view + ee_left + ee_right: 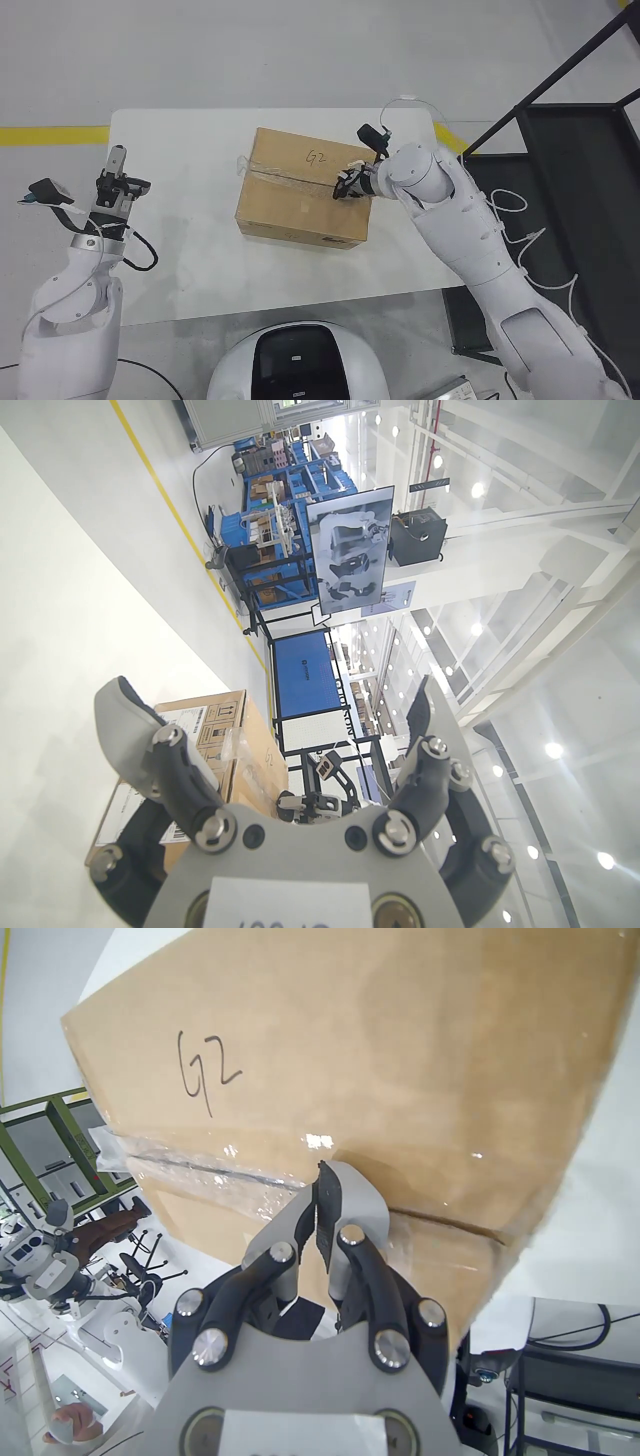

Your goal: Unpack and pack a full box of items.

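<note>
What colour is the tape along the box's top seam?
Clear, shiny tape on the brown cardboard box; the right wrist view shows it best.

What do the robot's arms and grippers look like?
The left arm and right arm are chunky, rounded white shells with loose cables. The left gripper and right gripper have grey plates, black links, silver bolts and grey fingers with black pads.

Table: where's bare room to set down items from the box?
Widest bare table lies between the left gripper and the box, and along the near edge in front of the box. Crowded at the box's right side, where the right gripper is moving.
</note>
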Robot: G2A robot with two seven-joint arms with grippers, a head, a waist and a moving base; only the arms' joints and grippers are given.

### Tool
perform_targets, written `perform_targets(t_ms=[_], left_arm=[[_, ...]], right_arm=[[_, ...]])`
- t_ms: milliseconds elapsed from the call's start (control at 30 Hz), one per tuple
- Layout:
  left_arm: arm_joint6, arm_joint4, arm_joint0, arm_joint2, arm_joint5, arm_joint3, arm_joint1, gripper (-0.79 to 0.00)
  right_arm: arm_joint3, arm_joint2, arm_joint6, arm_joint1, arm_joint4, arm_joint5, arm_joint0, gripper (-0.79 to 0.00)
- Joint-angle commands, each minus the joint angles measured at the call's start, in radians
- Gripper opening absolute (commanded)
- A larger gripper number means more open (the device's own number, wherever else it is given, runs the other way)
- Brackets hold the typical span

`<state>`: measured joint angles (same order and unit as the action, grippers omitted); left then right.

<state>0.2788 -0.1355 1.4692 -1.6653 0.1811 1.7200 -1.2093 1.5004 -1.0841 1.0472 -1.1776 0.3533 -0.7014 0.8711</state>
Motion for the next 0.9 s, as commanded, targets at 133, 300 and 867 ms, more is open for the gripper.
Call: perform_targets(t_ms=[133, 300, 867], left_arm=[[0.0, 0.0, 0.0, 0.0, 0.0, 0.0, 0.0, 0.0], [0.0, 0.0, 0.0, 0.0, 0.0, 0.0, 0.0, 0.0], [0.0, 0.0, 0.0, 0.0, 0.0, 0.0, 0.0, 0.0]], right_arm=[[0.056, -0.072, 0.078, 0.037, 0.091, 0.009, 0.047, -0.785], [0.07, -0.104, 0.104, 0.061, 0.159, 0.032, 0.083, -0.785], [0.106, -0.055, -0.042, 0.032, -0.129, 0.074, 0.061, -0.785]])
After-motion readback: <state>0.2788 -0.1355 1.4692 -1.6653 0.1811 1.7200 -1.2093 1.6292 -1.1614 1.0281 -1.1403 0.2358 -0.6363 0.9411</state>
